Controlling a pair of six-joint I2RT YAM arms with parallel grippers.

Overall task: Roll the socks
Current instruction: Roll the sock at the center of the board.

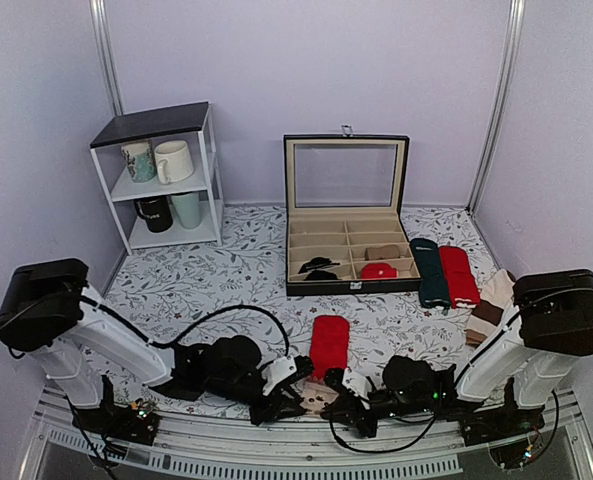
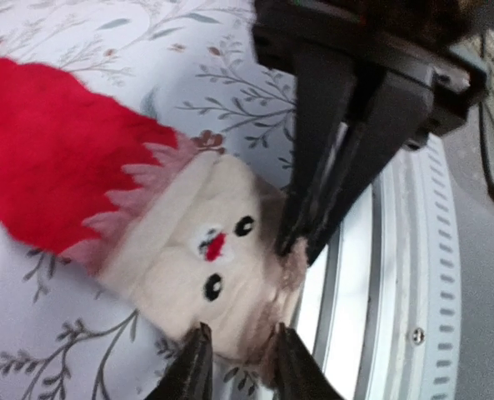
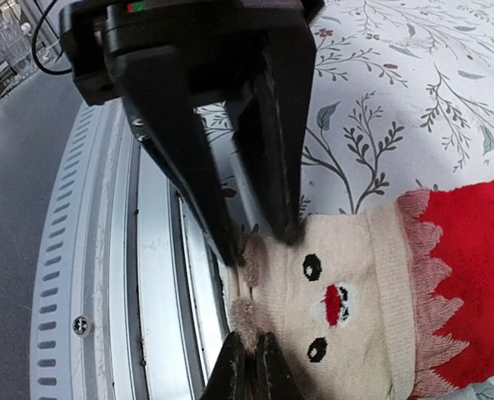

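The socks (image 1: 328,343) lie near the table's front edge, red body pointing away and the beige face end (image 1: 321,396) toward the arms. In the left wrist view the beige end (image 2: 197,242) sits between my left gripper's (image 2: 240,360) fingers, which stand apart astride its edge. My right gripper (image 3: 248,368) is shut on the fuzzy edge of the beige end (image 3: 338,300). The two grippers (image 1: 294,390) (image 1: 340,402) meet at that end, the left from the left and the right from the right.
An open compartment box (image 1: 346,285) with small rolled items stands behind. A dark green sock (image 1: 432,272) and a plain red sock (image 1: 459,274) lie right of it, with beige and brown socks (image 1: 488,308) further right. A shelf with mugs (image 1: 166,180) stands back left. The metal table rail (image 3: 147,275) runs right beside the grippers.
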